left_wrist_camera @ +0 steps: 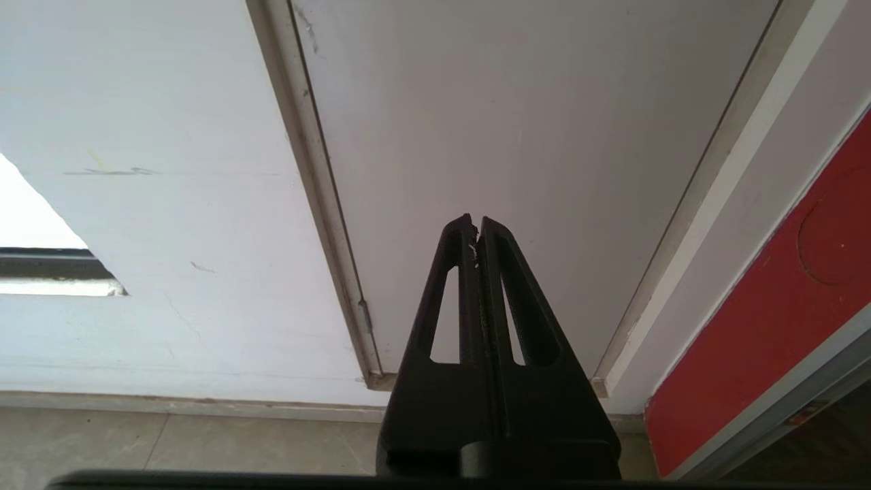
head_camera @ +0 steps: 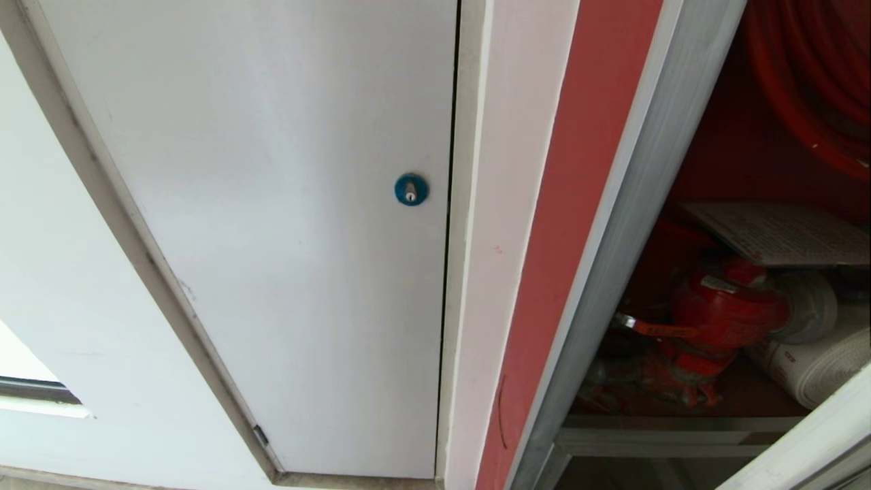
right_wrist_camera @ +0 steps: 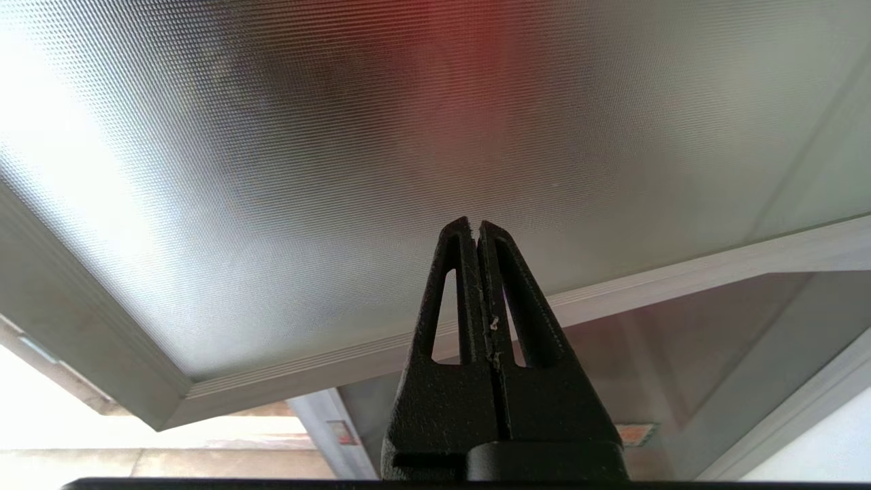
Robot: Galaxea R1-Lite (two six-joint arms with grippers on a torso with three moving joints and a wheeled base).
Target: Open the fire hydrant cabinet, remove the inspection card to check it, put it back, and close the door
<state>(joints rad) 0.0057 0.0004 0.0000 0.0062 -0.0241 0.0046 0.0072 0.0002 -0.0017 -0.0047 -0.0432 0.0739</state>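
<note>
The fire hydrant cabinet [head_camera: 585, 204] stands on the right, with a red side and a silver frame. Its inside shows directly: a red hose reel [head_camera: 810, 75], a red valve [head_camera: 728, 313] and a white rolled hose [head_camera: 823, 361]. The inspection card [head_camera: 782, 235], white with rows of small print, lies flat above the valve. Neither arm shows in the head view. My right gripper [right_wrist_camera: 476, 223] is shut and empty, close in front of the door [right_wrist_camera: 340, 170], a tinted patterned pane in a silver frame. My left gripper [left_wrist_camera: 476, 221] is shut and empty, facing the white panel [left_wrist_camera: 517, 136].
A plain white panel [head_camera: 272, 238] with a round blue lock [head_camera: 411, 189] fills the left and middle. A white jamb [head_camera: 490, 238] separates it from the cabinet. A silver frame bar [head_camera: 810, 442] crosses the bottom right corner. Grey floor tiles [left_wrist_camera: 170, 449] lie below the wall.
</note>
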